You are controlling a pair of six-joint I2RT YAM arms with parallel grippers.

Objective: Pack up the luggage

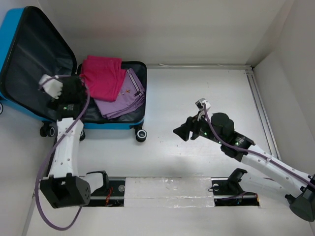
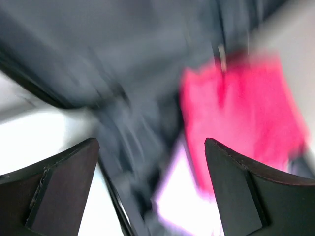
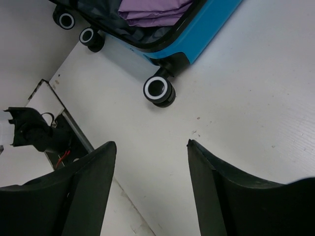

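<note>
Left gripper (image 2: 151, 147), jaws apart, hangs over open luggage (image 1: 113, 125) at upper left; right gripper (image 3: 151, 147), also apart, sits centre-right. Risk: left arm knocking the raised lid (image 1: 34, 64) shut prematurely.

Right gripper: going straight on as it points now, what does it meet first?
Probably the white table just short of the caster wheel on the blue suitcase; on a flatter line, that wheel itself. Depth is unclear.

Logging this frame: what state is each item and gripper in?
luggage: open, lid swung out to the left.
pink garment: folded, inside the luggage, overlapping the purple one.
purple garment: folded, inside the luggage.
left gripper: open, empty.
right gripper: open, empty.
</note>
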